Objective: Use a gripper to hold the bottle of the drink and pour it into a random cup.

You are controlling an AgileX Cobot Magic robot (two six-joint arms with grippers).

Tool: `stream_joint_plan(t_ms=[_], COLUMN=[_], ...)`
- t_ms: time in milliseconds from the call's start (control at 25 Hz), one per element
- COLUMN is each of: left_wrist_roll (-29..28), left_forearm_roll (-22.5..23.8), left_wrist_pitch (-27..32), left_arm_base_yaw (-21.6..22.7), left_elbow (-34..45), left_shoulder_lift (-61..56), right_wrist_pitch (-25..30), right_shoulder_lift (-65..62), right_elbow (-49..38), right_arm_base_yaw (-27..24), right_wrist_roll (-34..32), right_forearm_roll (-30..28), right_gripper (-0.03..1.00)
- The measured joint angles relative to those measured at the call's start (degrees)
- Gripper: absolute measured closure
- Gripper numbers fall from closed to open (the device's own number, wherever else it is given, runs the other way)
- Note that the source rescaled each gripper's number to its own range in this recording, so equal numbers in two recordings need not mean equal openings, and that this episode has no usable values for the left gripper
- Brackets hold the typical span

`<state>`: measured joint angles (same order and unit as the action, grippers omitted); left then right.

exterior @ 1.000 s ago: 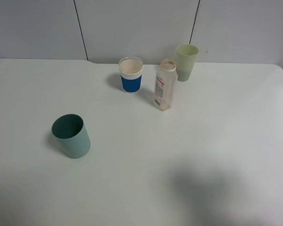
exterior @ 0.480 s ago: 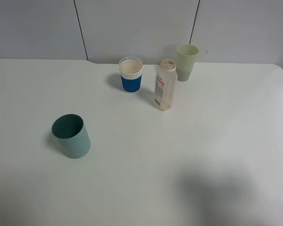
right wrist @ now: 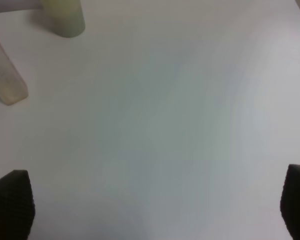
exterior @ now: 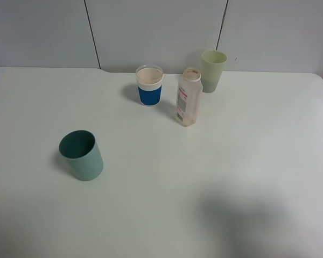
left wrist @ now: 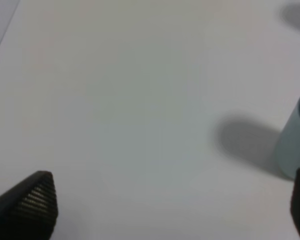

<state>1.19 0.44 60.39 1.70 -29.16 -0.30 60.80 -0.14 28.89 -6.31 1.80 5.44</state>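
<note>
From the high cam I see the bottle of the drink (exterior: 189, 97) standing upright on the white desk (exterior: 247, 161), toward the far side, mouth uncapped, a bit of brown liquid at the bottom. Pink-and-white label faces left-ish. Blue-banded cup (exterior: 149, 85) stands just to its left, apart from it; pale green cup (exterior: 212, 71) sits behind and to the right, close, can't tell if they touch. Teal cup (exterior: 82, 155) stands well apart, nearer me on the left side, upright w/ nothing visible inside.

No arm shows in the high cam, only a soft shadow on the desk at near right.

Right wrist cam: right gripper (right wrist: 152, 207) has jaws spread wide, one black ribbed fingertip (right wrist: 12, 205) at each edge of frame, nothing between them but bare desk. The bottle's lower part (right wrist: 5, 77) and the pale green cup's base (right wrist: 64, 17) are well ahead of it, off to one side.

Left wrist cam: left gripper (left wrist: 172, 207) also has jaws wide apart, holding nothing; ribbed fingertip (left wrist: 32, 202) over bare desk. Teal cup's side (left wrist: 294, 145) shows at frame edge, near the other finger, w/ its shadow beside it.
</note>
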Motion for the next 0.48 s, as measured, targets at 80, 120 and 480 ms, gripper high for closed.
stream_joint_plan(t_ms=[80,120,480], left_wrist_roll=[0.00,0.00,0.00], left_forearm_roll=[0.00,0.00,0.00], left_wrist_pitch=[0.00,0.00,0.00], left_arm_base_yaw=[0.00,0.00,0.00], left_elbow=[0.00,0.00,0.00], left_shoulder_lift=[0.00,0.00,0.00], right_wrist_pitch=[-0.02,-0.02,-0.13], right_shoulder_lift=[0.00,0.00,0.00], right_elbow=[0.00,0.00,0.00], right_arm_base_yaw=[0.00,0.00,0.00], right_wrist_roll=[-0.97,-1.17,-1.80], right_forearm_roll=[-0.49,-0.78,-1.09], right_gripper=[-0.03,-0.03,-0.03])
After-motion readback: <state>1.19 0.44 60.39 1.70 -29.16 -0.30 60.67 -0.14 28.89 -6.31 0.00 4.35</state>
